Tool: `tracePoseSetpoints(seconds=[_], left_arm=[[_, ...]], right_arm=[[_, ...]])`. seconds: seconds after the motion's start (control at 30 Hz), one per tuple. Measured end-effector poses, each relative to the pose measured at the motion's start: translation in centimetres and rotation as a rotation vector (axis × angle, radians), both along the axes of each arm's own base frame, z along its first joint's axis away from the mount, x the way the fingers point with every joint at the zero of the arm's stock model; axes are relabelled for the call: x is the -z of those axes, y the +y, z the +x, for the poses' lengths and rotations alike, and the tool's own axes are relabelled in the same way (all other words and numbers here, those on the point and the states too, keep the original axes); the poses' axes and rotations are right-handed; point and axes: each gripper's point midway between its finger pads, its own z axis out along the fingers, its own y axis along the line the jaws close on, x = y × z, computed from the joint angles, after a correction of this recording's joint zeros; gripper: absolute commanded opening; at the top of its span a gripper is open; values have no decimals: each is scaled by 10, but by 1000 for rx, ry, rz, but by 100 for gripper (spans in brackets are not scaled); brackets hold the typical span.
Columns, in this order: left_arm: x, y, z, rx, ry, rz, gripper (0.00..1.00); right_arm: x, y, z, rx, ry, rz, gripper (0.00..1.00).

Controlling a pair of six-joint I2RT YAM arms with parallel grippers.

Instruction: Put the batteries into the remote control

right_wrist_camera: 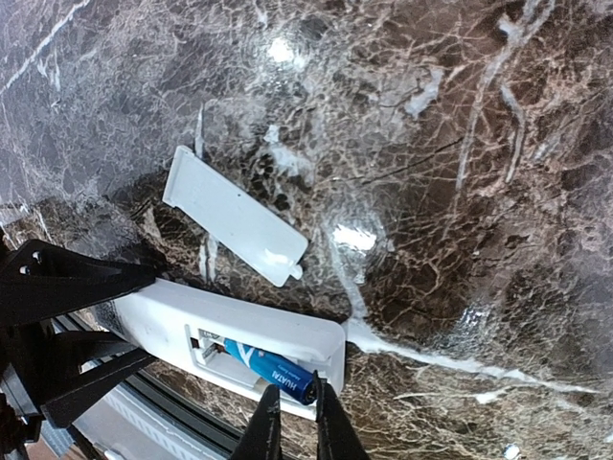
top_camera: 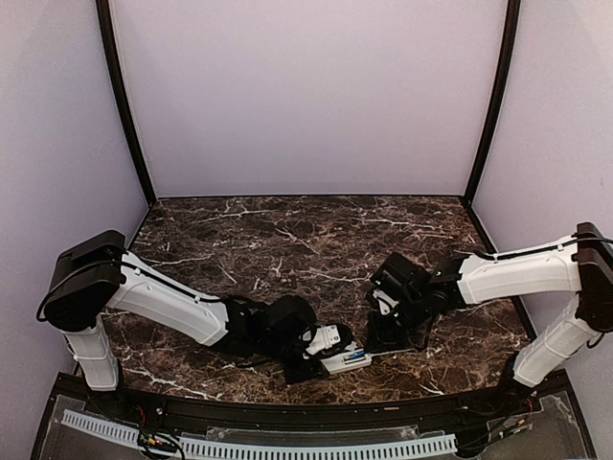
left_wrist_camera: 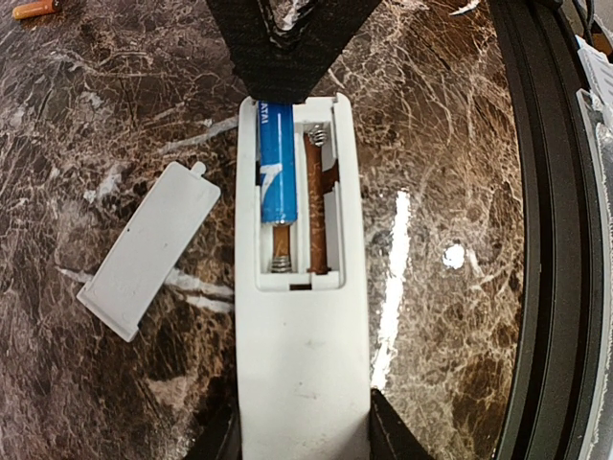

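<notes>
The white remote control (left_wrist_camera: 302, 364) lies back up with its battery recess open, and my left gripper (left_wrist_camera: 302, 436) is shut on its lower body. The blue battery (left_wrist_camera: 278, 163) sits in the left bay, clear of the spring at its lower end; the right bay holds nothing. My right gripper (right_wrist_camera: 294, 379) hangs over the recess's far end, jaws a narrow slit apart at the blue battery's (right_wrist_camera: 273, 372) tip. Whether they pinch it does not show. The orange-red battery (left_wrist_camera: 36, 10) lies on the table far off. From above, both grippers meet at the remote (top_camera: 345, 360).
The remote's loose white battery cover (left_wrist_camera: 148, 249) lies flat on the marble beside the remote, also in the right wrist view as the cover (right_wrist_camera: 235, 216). The table's black front rail (left_wrist_camera: 546, 240) runs close along the remote's other side.
</notes>
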Motion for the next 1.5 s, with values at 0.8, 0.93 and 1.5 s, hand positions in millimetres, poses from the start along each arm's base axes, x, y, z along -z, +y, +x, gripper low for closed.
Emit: tracePoseSetpoints(seconds=[0.8, 0.93, 1.5], left_arm=[[1, 0, 0, 2, 0, 5, 0], [0, 0, 0, 3, -1, 5, 0], [1, 0, 0, 4, -1, 11, 0]], right_arm=[[11, 11, -5, 35, 52, 63, 4], [12, 11, -4, 34, 56, 56, 3], [20, 13, -7, -19, -10, -185, 7]])
